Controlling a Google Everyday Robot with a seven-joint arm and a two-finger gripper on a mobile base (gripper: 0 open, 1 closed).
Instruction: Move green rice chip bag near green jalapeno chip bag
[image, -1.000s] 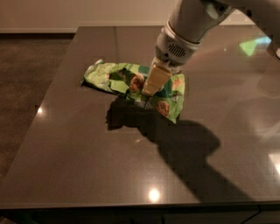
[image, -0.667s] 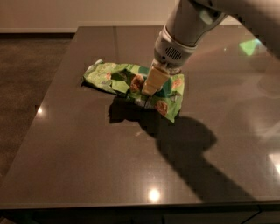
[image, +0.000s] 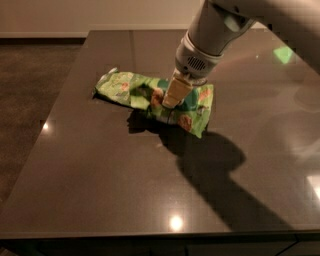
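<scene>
The wide dark glossy table (image: 100, 170) fills most of the view. A pale grey robot arm (image: 210, 35) reaches down from the upper right and throws a heavy shadow onto the tabletop. The large wrinkly green rice chip bag (image: 192, 107), with its dark green panel and brown chip pictures, lies near the table's middle. Its left end touches the smaller flat green jalapeno chip bag (image: 119, 87). The gripper (image: 168, 100) is over the rice chip bag's left part. Whether it is clamped on the bag cannot be told.
</scene>
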